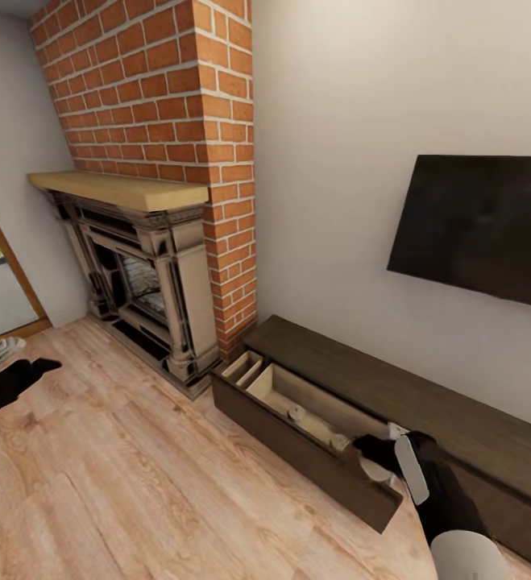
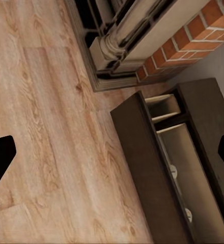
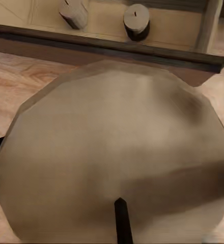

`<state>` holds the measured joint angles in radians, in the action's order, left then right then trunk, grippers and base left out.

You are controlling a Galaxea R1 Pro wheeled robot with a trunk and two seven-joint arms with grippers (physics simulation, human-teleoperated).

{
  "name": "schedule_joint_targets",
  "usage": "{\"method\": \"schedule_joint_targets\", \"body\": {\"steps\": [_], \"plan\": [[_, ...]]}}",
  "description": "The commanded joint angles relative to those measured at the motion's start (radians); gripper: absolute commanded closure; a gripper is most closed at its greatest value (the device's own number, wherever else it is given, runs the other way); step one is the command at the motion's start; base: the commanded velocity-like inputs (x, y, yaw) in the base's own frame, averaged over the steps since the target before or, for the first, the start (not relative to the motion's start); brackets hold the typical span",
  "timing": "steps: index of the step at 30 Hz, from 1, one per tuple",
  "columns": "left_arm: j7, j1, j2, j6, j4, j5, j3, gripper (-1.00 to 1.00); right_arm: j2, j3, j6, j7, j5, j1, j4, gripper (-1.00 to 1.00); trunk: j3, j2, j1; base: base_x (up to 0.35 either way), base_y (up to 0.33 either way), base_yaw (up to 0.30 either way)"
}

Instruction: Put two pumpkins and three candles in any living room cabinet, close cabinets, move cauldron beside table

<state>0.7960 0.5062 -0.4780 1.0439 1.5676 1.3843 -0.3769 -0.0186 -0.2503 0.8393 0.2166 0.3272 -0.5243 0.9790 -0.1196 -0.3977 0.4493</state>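
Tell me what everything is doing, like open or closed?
cabinet drawer: pulled open.
two candles: standing in the drawer.
third candle: held by the right gripper above the drawer.
left gripper: open, empty.
TV: dark.

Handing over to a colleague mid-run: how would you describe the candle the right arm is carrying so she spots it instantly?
Start at the long dark cabinet under the black TV; its drawer nearest the brick chimney is pulled open. The held candle sits at the right end effector over that drawer's end. Unlike the two candles lying inside, it is raised and gripped.
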Motion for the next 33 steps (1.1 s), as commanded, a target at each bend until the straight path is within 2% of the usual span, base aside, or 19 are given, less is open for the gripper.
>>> {"method": "schedule_joint_targets", "body": {"steps": [1, 3, 5, 9, 15, 16, 18, 22, 25, 26, 27, 29, 33], "plan": [[0.008, 0.001, 0.0, 0.003, 0.003, 0.019, -0.001, -1.0, 0.001, -0.031, 0.009, 0.042, 0.024, -0.017, -0.015, 1.0, -0.002, -0.002, 0.001, 0.011, -0.043, 0.0], [0.001, 0.001, -0.001, 0.003, 0.011, 0.088, 0.001, -1.0, 0.002, -0.058, 0.016, 0.07, 0.025, -0.039, -0.031, 1.0, -0.002, -0.002, 0.001, 0.007, -0.028, 0.0], [-0.001, 0.002, -0.002, 0.003, 0.015, 0.125, 0.004, -1.0, 0.001, -0.072, 0.018, 0.085, 0.026, -0.052, -0.041, 1.0, -0.002, -0.002, 0.001, 0.004, -0.014, 0.0], [-0.003, 0.001, -0.003, 0.003, 0.02, 0.155, 0.014, -1.0, -0.005, -0.082, 0.02, 0.096, 0.026, -0.073, -0.05, 1.0, -0.002, -0.002, 0.001, 0.098, -0.006, 0.0], [-0.004, 0.001, -0.004, 0.003, 0.021, 0.173, 0.042, -1.0, -0.012, -0.082, 0.02, 0.101, 0.027, -0.081, -0.054, 1.0, -0.002, -0.002, 0.001, 0.281, -0.001, 0.0], [-0.004, 0.001, -0.005, 0.003, 0.021, 0.19, 0.048, -1.0, -0.015, -0.08, 0.02, 0.102, 0.028, -0.081, -0.054, 1.0, -0.002, -0.002, 0.001, 0.316, 0.0, 0.0], [-0.004, 0.001, -0.008, 0.003, 0.02, 0.248, 0.055, -1.0, -0.034, -0.074, 0.021, 0.102, 0.027, -0.082, -0.053, 1.0, -0.002, -0.002, 0.001, 0.321, 0.0, 0.0], [-0.004, -0.001, -0.021, 0.003, 0.017, 0.296, 0.058, -1.0, -0.043, -0.074, 0.021, 0.102, 0.026, -0.083, -0.053, 1.0, -0.002, -0.002, 0.001, 0.324, 0.0, 0.0], [-0.005, -0.015, -0.051, 0.003, 0.014, 0.35, 0.059, -1.0, -0.042, -0.081, 0.022, 0.103, 0.025, -0.084, -0.054, 1.0, -0.002, -0.002, 0.001, 0.31, 0.0, 0.0], [-0.005, -0.029, -0.071, 0.003, 0.013, 0.389, 0.059, -1.0, -0.042, -0.083, 0.022, 0.104, 0.025, -0.084, -0.055, 1.0, -0.002, -0.002, 0.001, 0.21, 0.0, 0.0], [-0.005, -0.037, -0.084, 0.003, 0.013, 0.411, 0.059, -1.0, -0.042, -0.084, 0.022, 0.104, 0.025, -0.084, -0.055, 1.0, -0.002, -0.002, 0.001, 0.168, 0.0, 0.0], [0.003, -0.065, -0.136, 0.003, 0.01, 0.476, 0.059, -1.0, -0.042, -0.087, 0.023, 0.108, 0.024, -0.085, -0.057, 1.0, -0.002, -0.002, 0.001, 0.121, -0.041, 0.0], [0.031, -0.08, -0.167, 0.003, -0.014, 0.51, 0.058, -1.0, -0.043, -0.094, 0.022, 0.18, 0.025, -0.085, -0.061, 1.0, -0.002, -0.002, 0.001, 0.126, -0.174, 0.0]]}}
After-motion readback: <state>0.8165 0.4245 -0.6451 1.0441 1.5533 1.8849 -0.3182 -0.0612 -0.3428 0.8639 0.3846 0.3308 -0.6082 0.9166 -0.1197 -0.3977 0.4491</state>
